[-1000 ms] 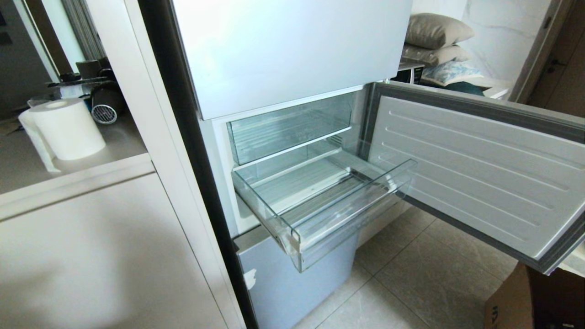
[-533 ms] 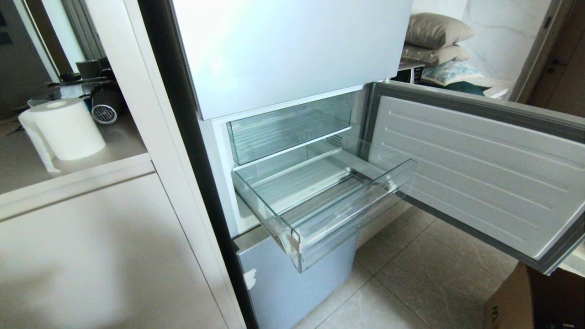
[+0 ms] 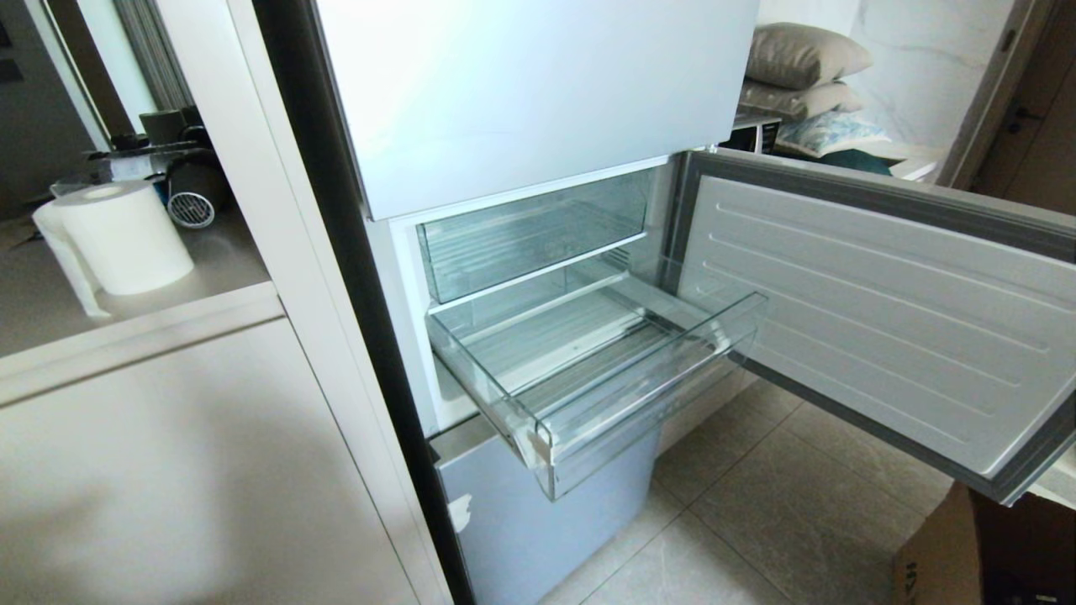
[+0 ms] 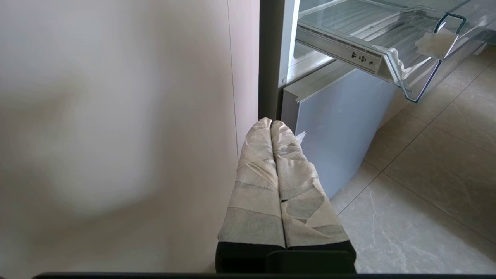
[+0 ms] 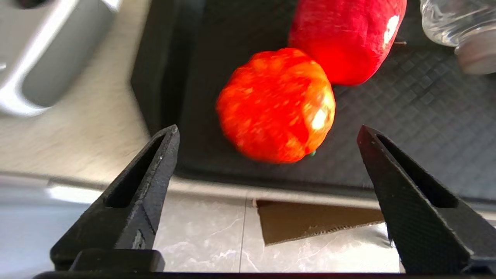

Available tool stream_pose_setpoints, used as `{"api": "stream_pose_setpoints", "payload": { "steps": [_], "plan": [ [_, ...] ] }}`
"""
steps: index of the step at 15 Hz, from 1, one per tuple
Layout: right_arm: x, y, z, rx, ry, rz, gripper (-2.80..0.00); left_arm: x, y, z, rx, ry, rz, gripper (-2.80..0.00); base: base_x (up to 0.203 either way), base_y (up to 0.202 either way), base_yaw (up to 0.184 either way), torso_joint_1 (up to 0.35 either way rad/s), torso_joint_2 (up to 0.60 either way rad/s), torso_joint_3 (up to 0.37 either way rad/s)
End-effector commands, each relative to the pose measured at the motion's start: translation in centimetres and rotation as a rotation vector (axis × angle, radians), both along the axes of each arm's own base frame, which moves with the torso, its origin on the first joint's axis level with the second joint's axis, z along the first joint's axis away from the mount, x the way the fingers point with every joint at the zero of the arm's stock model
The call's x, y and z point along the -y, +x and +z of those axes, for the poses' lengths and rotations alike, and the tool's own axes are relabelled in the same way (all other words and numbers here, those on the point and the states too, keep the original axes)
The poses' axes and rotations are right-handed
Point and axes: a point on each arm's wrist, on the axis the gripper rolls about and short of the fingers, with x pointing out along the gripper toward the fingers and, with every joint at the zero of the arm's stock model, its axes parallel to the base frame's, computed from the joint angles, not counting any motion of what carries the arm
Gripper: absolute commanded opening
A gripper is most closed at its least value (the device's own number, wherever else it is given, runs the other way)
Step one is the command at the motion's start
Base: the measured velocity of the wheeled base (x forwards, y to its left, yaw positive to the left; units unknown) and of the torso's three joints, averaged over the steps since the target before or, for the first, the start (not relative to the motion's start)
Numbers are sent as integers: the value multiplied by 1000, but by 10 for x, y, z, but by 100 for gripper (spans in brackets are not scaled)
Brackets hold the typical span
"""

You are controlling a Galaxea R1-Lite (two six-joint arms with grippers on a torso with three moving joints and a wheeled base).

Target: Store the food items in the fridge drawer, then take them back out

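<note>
Right gripper is hanging wide open, empty, just short of the orange-red fruit sitting on a dark tray, jaws apparently spread to straddle it, fridge drawer pulled out ready.

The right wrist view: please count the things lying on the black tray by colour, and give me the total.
On the black textured tray:
Orange-red: 1, the wrinkled round fruit
Red: 1, the red rounded item
Clear: 1, the clear plastic water bottle, only partly in view
Total: 3
</note>
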Motion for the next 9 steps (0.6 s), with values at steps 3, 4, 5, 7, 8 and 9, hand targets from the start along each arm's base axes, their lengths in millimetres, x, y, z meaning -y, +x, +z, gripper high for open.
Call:
{"api": "stream_pose_setpoints", "payload": {
  "steps": [3, 4, 5, 7, 8, 9],
  "plan": [
    [22, 1, -19, -20, 8, -17, 0, 0, 0, 0, -1, 0, 0, -280, 0, 0, 0, 0, 0, 0],
    [25, 2, -21, -20, 6, -18, 0, 0, 0, 0, -1, 0, 0, -280, 0, 0, 0, 0, 0, 0],
    [28, 2, -23, -21, 7, -21, 0, 0, 0, 0, -1, 1, 0, -280, 0, 0, 0, 0, 0, 0],
    [33, 5, -29, -21, 11, -18, 0, 0, 0, 0, -1, 0, 0, -280, 0, 0, 0, 0, 0, 0],
    [34, 6, -32, -22, 16, -16, 0, 0, 0, 0, -1, 0, 0, -280, 0, 0, 0, 0, 0, 0],
    [36, 8, -35, -20, 22, -12, 0, 0, 0, 0, -1, 0, 0, -280, 0, 0, 0, 0, 0, 0]
  ]
}}
